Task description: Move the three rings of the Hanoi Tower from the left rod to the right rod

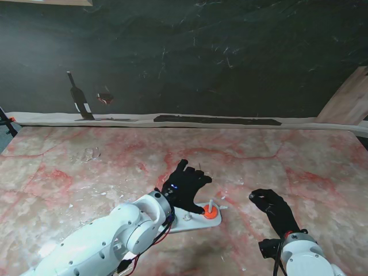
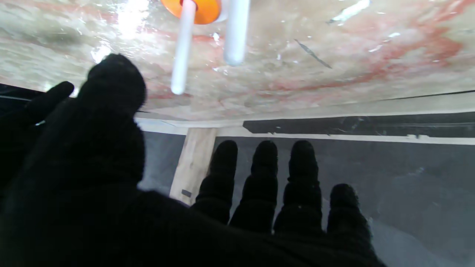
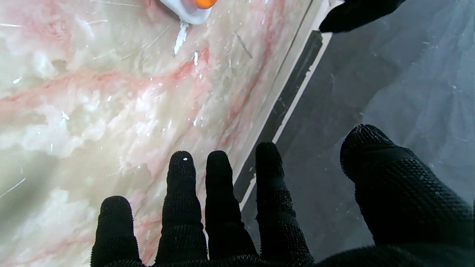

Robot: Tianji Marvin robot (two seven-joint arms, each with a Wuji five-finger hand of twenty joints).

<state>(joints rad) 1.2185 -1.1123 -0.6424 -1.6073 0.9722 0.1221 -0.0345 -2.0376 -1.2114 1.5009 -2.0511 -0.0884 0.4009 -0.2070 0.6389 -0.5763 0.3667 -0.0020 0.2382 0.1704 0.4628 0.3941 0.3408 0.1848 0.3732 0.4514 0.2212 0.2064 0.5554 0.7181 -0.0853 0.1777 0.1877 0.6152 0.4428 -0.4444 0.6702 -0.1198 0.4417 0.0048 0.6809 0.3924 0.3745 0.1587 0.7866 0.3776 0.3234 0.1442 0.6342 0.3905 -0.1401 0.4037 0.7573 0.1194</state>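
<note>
The orange ring (image 1: 211, 212) sits low on the right rod (image 1: 211, 204) of the Hanoi Tower, at the right end of the white base (image 1: 198, 223). In the stand's view I can make out only this one ring; the other rings are too small or hidden, I cannot tell. The middle rod (image 1: 187, 217) shows as a short stub just left of the ring, and the left part of the base is covered by the left arm (image 1: 109, 241). In the left wrist view the orange ring (image 2: 200, 9) is around one thin white rod (image 2: 182, 48), and a second, thicker looking white rod (image 2: 235, 31) stands just beside it.

The left hand (image 1: 183, 187), in a black glove, hovers over the base, a little farther from me than the rods. Its fingers (image 2: 264, 178) are spread and straight, the thumb (image 2: 115, 107) stands apart, and it holds nothing.

The right hand (image 1: 275, 208), also in a black glove, is over the bare table to the right of the base, apart from it. Its fingers (image 3: 219, 193) are extended with gaps between them and the palm has nothing in it. In the right wrist view one corner of the white base (image 3: 182, 11) with a bit of orange (image 3: 204, 3) is seen at the edge.

The table (image 1: 86, 172) is marble-like, pale with red veins. Behind it hangs a dark backdrop (image 1: 201, 57), and a wooden board (image 1: 351, 100) leans at the far right.
</note>
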